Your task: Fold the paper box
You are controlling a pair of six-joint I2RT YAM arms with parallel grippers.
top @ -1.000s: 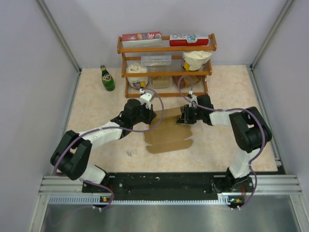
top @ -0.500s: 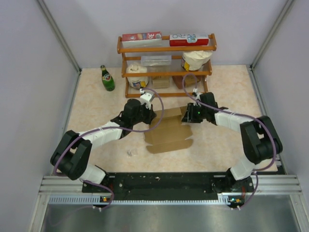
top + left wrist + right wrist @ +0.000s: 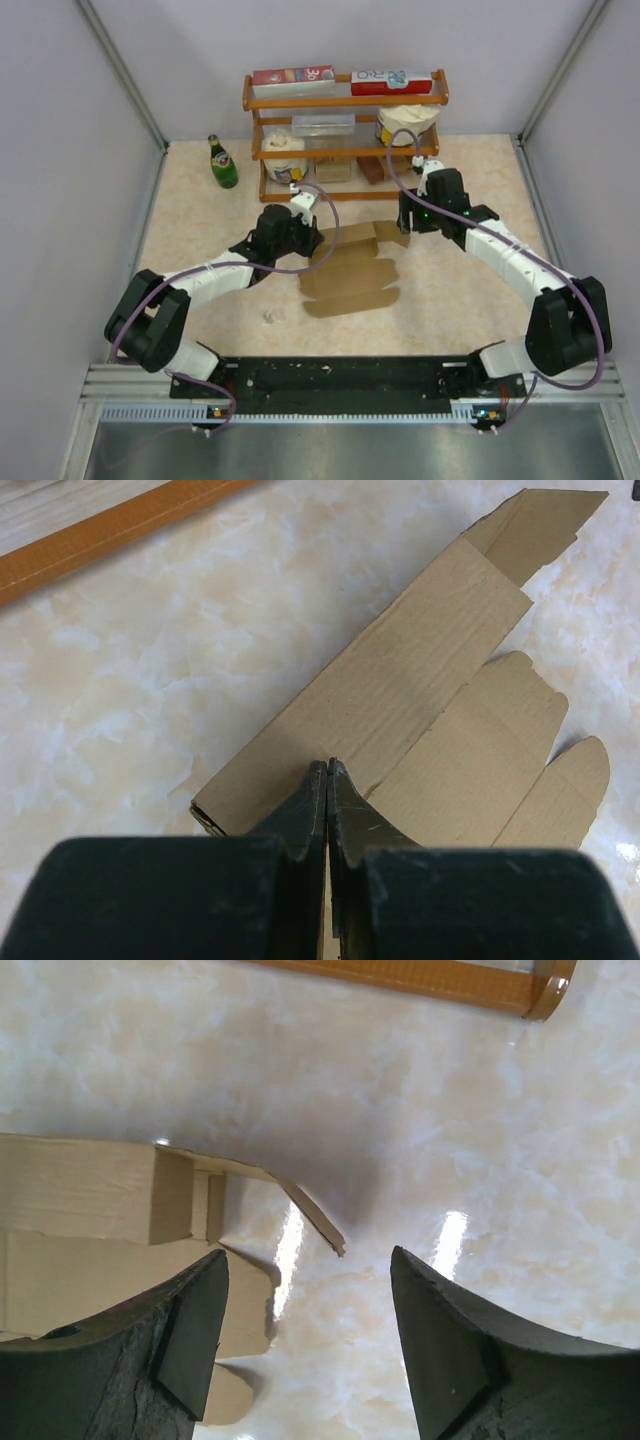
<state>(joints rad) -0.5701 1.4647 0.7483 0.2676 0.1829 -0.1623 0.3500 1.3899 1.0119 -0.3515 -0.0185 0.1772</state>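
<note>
The paper box (image 3: 347, 272) lay near the middle of the beige worktop (image 3: 200, 215), most of its sheet flat, with rounded tabs toward the near edge. Its long far panel (image 3: 400, 690) stood folded up.

The left gripper (image 3: 327, 768) was pinched tight on that panel's left end. Its dark fingers (image 3: 305, 810) were pressed together, with a sliver of cardboard between them.

The right gripper (image 3: 310, 1330) hung just off the box's far right corner with its jaws spread wide and nothing between them. It touched nothing, and only bare worktop showed in the gap. A small end flap (image 3: 305, 1210) curled out from the box toward that gap.

A wooden rack (image 3: 345, 100) stood against the far edge, and a green bottle (image 3: 222, 162) stood to its left.
</note>
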